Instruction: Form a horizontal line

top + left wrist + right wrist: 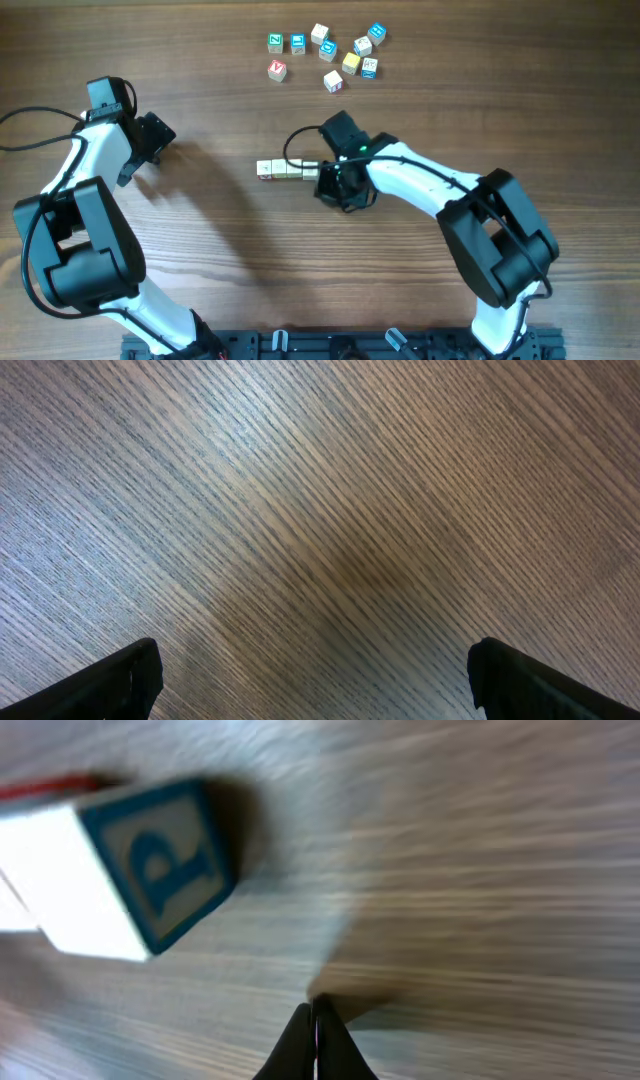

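Horizontal line (pixel 285 171): a short row of cream cubes set edge to edge at mid-surface (pixel 200 230), well apart from the loose coloured cubes (pixel 325 50) farther out. Right tool (pixel 312 1018) sits at the row's right end, clenched on nothing, near a cube lettered P (pixel 150 870). Left tool (pixel 315 665) is off to the left, released and empty.

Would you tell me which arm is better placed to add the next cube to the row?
Probably right: the right gripper sits shut at the right end of the row, nearer the loose cubes; the left gripper hangs open well off left.
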